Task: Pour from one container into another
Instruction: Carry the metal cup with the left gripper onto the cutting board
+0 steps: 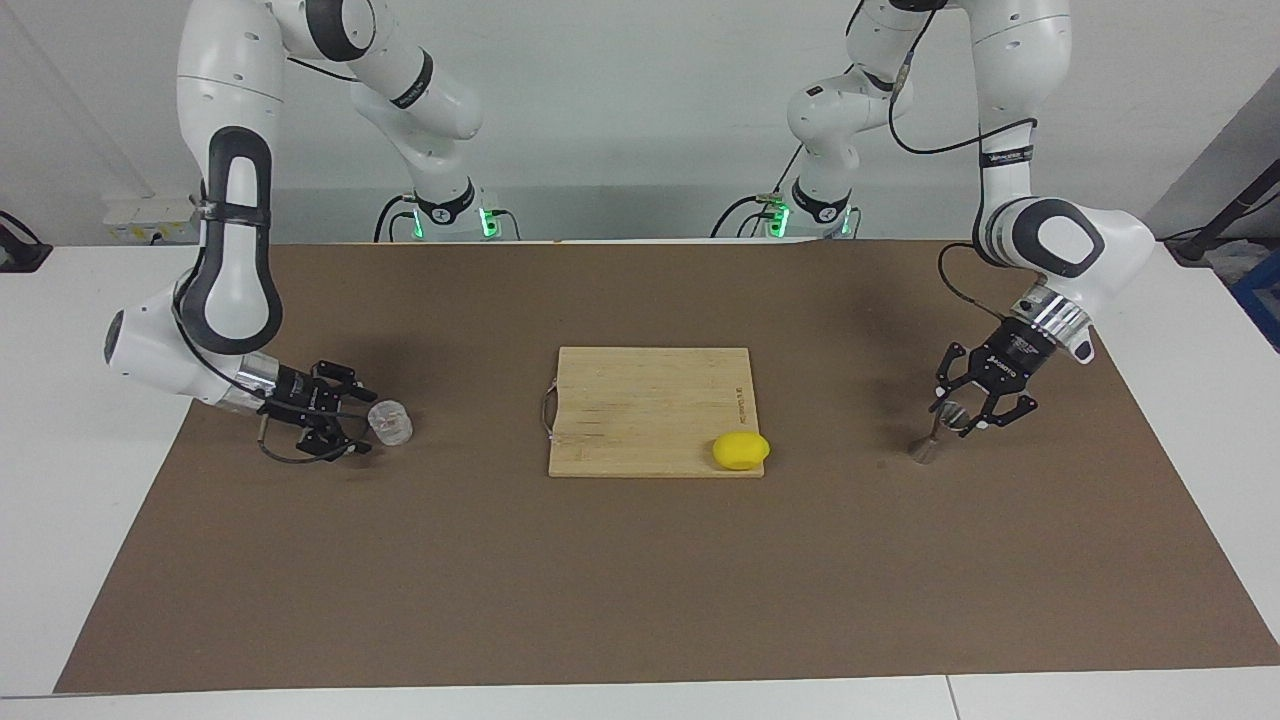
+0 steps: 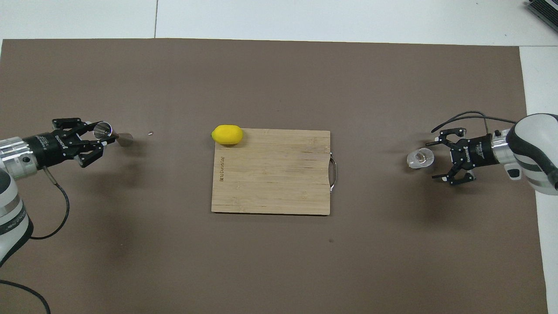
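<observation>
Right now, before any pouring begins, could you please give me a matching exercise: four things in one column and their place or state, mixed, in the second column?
Things:
1. lemon
2. glass tumbler
3. metal jigger
4. right tool

Place or state:
A. gripped by the shut left tool
B. on a corner of the cutting board
C. standing free on the brown mat, toward the right arm's end
D. open, low beside the tumbler

Pairs: 1-B, 2-C, 3-A, 4-D
</observation>
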Available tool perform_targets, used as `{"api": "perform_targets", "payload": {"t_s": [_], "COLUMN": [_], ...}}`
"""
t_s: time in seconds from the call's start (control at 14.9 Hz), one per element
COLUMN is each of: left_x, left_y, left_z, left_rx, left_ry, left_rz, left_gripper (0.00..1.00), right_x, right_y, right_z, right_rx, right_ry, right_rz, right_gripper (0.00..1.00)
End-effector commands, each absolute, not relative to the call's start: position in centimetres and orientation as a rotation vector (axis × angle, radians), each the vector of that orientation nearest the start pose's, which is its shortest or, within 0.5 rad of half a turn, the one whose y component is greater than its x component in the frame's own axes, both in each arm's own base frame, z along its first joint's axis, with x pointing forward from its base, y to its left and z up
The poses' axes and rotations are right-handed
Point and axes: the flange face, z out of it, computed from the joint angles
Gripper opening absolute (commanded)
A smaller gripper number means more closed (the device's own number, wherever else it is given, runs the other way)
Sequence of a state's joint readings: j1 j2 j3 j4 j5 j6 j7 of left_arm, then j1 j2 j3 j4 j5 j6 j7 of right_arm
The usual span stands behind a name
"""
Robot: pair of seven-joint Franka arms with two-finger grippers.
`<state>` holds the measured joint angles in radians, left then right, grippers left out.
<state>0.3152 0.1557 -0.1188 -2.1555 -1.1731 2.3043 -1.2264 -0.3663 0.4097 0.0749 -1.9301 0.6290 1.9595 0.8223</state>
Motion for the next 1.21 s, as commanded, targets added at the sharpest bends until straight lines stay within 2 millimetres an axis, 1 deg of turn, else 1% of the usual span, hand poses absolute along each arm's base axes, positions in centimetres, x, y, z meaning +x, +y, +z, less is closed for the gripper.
{"api": "perform_targets", "payload": {"t_s": [0.0, 0.13, 0.2, 0.34, 0.47, 0.54, 0.61, 0.74, 0.81, 0.88, 1.01, 1.08, 1.14], "left_x": [55.8, 56.2, 56.9, 58.7, 59.5, 59.6, 59.5, 58.9, 58.6, 58.2, 57.1, 56.0, 54.8], "left_y": [10.3, 9.9, 9.4, 7.8, 4.0, 1.5, -1.5, -8.0, -10.8, -13.8, -19.4, -22.9, -25.8], "left_z": [33.7, 34.3, 35.3, 38.3, 40.0, 40.5, 41.1, 42.1, 42.8, 43.4, 43.6, 43.1, 42.6], "left_rx": [0.949, 0.926, 0.945, 0.991, 1.077, 1.124, 1.175, 1.265, 1.279, 1.258, 1.244, 1.257, 1.256], "left_ry": [2.115, 2.091, 2.059, 1.988, 1.910, 1.882, 1.849, 1.789, 1.766, 1.768, 1.768, 1.771, 1.790], "left_rz": [-0.526, -0.550, -0.568, -0.585, -0.656, -0.683, -0.703, -0.741, -0.744, -0.728, -0.713, -0.711, -0.681], "left_gripper": [0.00, 0.00, 0.00, 0.00, 0.00, 0.00, 0.00, 0.00, 0.00, 0.00, 0.00, 0.00, 0.00], "right_x": [56.5, 56.3, 56.3, 56.2, 56.3, 56.4, 56.4, 56.5, 56.5, 56.3, 56.1, 56.1, 56.2], "right_y": [-13.5, -13.5, -13.5, -13.3, -13.2, -13.1, -13.0, -12.6, -12.6, -12.6, -12.4, -12.4, -12.4], "right_z": [25.8, 25.6, 25.6, 25.6, 25.7, 25.7, 25.7, 25.7, 25.7, 25.6, 25.4, 25.4, 25.4], "right_rx": [-1.916, -1.919, -1.927, -1.942, -1.930, -1.923, -1.927, -1.929, -1.926, -1.925, -1.920, -1.919, -1.907], "right_ry": [1.720, 1.716, 1.705, 1.681, 1.681, 1.680, 1.679, 1.677, 1.678, 1.680, 1.687, 1.689, 1.691], "right_rz": [0.690, 0.688, 0.684, 0.686, 0.685, 0.683, 0.682, 0.691, 0.691, 0.693, 0.703, 0.704, 0.700], "right_gripper": [1.00, 1.00, 1.00, 1.00, 1.00, 1.00, 1.00, 1.00, 1.00, 1.00, 1.00, 1.00, 1.00]}}
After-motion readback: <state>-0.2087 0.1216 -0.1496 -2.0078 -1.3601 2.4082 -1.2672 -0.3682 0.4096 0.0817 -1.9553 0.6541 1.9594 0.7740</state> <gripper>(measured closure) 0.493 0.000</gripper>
